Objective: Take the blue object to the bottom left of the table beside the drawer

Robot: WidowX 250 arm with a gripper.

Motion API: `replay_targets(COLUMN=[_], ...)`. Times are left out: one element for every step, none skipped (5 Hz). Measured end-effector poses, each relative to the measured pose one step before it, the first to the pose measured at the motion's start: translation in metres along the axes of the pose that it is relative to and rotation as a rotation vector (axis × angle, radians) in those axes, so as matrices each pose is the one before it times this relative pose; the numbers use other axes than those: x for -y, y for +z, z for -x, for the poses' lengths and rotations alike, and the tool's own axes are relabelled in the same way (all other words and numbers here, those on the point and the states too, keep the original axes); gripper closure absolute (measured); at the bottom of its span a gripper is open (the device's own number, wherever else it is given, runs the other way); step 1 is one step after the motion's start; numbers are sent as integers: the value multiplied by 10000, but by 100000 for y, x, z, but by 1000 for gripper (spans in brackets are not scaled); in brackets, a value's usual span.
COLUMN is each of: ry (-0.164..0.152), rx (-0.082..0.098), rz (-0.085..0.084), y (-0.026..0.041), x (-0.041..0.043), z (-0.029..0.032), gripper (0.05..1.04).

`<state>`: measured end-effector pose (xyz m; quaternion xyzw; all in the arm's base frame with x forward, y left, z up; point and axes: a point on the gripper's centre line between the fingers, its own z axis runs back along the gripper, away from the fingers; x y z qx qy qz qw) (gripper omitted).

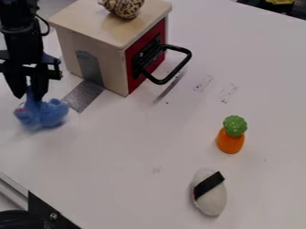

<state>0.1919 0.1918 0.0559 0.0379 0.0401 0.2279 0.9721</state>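
From where I stand, the blue toy (44,114) is just left of the drawer (130,60), its narrow upper part pinched in the gripper (28,95). It looks plush: probably light, soft and hard to break. That upper tuft seems a fair hold, though it may let the body swing.

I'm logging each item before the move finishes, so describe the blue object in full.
The blue object looks soft and plush, with rounded lumps, one bulging at its right, and a small pinkish spot at its left. A narrow part rises from it between the fingers of the black gripper, which grip it from above. It is at the left of the white table, beside the wooden drawer box. Whether its underside touches the table, I can't tell.
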Motion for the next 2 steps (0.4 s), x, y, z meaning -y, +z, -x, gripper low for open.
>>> replay_targets(ry=[-261, -429], rx=[248, 115], rz=[553, 197], y=[2230, 1651], x=[-269, 193], z=[860, 322], gripper=[168, 75])
